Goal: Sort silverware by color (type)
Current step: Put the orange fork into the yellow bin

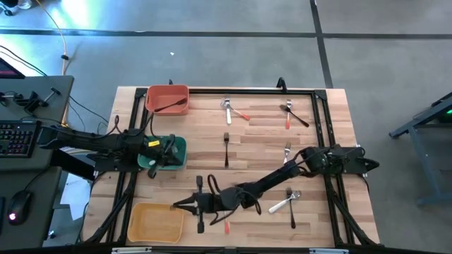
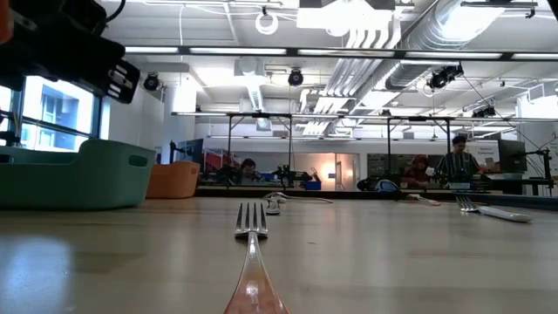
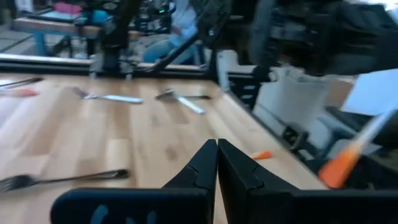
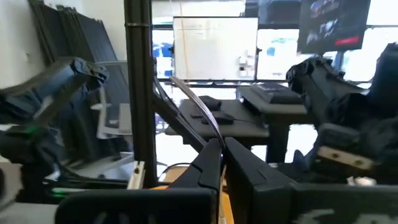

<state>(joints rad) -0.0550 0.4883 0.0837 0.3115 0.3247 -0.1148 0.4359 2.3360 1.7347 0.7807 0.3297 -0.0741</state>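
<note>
High view: your left claw [image 1: 168, 152] sits over green bin [image 1: 178, 147], tips pressed together, nothing pinched; likely just dropped a piece. Right claw [image 1: 176, 206] beside yellow bin [image 1: 154, 220], also closed, holding a piece. Silverware [image 1: 226, 148] scattered across counter [image 1: 261, 137]; black piece lies in orange bin [image 1: 167, 97].

Low view: fork [image 2: 252, 228] lies flat, near lens.

Left wrist view: black fork [image 3: 62, 179] ahead, unsorted.

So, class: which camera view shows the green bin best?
The high view: the green bin shows whole from above, with the left gripper over it. The low view shows only its side wall. Neither wrist view shows it.
</note>
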